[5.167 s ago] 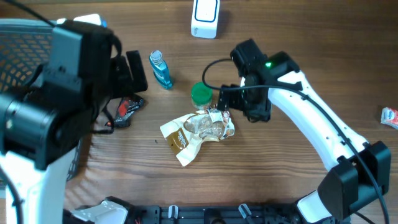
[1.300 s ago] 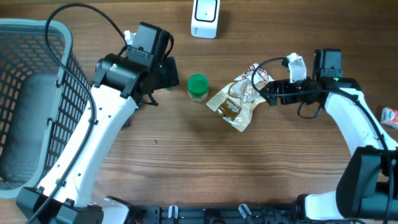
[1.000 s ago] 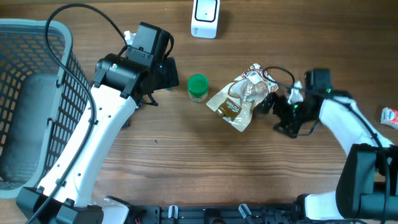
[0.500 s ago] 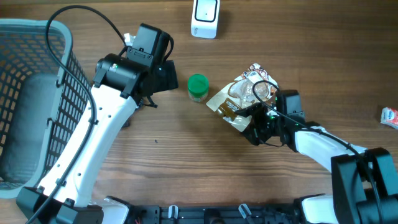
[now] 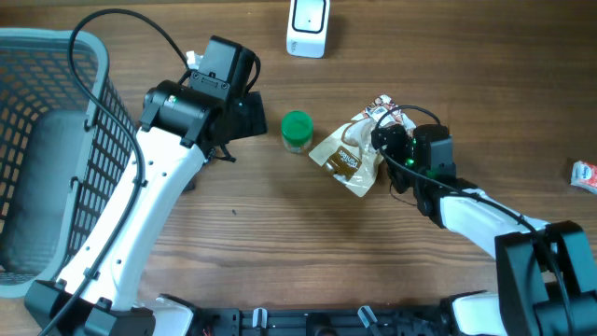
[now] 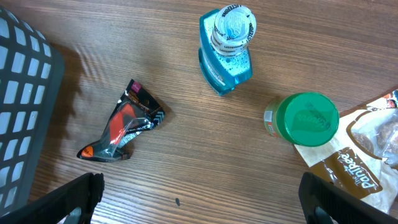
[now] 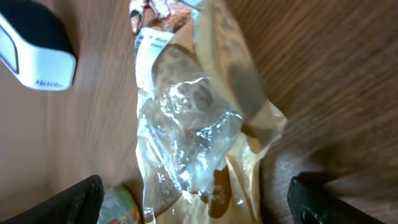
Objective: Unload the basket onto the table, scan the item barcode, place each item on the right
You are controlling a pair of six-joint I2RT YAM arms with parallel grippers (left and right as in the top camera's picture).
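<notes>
Wood table (image 5: 280, 243), with a big grey basket (image 5: 56, 37) off on the far left, which I don't think matters for this one.

The left gripper (image 6: 208, 202) hangs over the small stuff, jaws spread wide, holding nothing. The right gripper (image 7: 205, 202) sits low at the right edge of the bag (image 5: 353, 154). Its jaws are also spread wide, and the bag lies ahead of them, not pinched as far as I can see.

The bag lies mid-table, just beside the jar (image 5: 298, 130) and well apart from the white scanner (image 5: 307, 26) at the far edge. It's a crinkly tan pouch with a clear window and lumpy bits inside.

My guess is it's light, floppy and a bit slick, so it'll sag and fold if lifted by one corner. The contents look crushable, so I'd stay off the middle. I'd pinch the flat sealed seam on the gripper's side and keep the panel taut. I can spot a barcode on the upper face, so it may not need a flip.

Smaller bits are a blue bottle (image 6: 226, 46) and a red-black packet (image 6: 121, 121), both clear of the bag.
</notes>
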